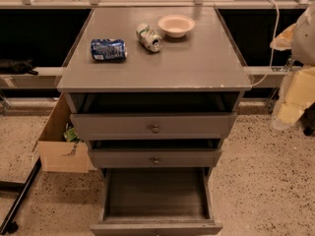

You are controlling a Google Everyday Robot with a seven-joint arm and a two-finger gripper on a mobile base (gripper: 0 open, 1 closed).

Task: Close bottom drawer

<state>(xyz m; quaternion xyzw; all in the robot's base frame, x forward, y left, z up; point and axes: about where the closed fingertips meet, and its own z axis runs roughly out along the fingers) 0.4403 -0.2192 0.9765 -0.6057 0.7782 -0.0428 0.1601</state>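
Note:
The grey cabinet (155,70) stands in the middle of the camera view. Its bottom drawer (155,195) is pulled far out toward me, and its long shallow box shows empty. The drawer's plain front (155,228) is at the bottom edge of the view. The widest top drawer (153,126) and the middle drawer (155,158), both with knobs, are each pulled out a little. My gripper (295,95) is the cream shape at the right edge, level with the top drawer and well to the right of the cabinet. It touches nothing.
On the cabinet top lie a blue can (108,49), a green-white can (149,37) and a small white bowl (176,25). A cardboard box (61,146) sits on the floor to the left. A black pole (19,200) lies at the lower left. Speckled floor surrounds the cabinet.

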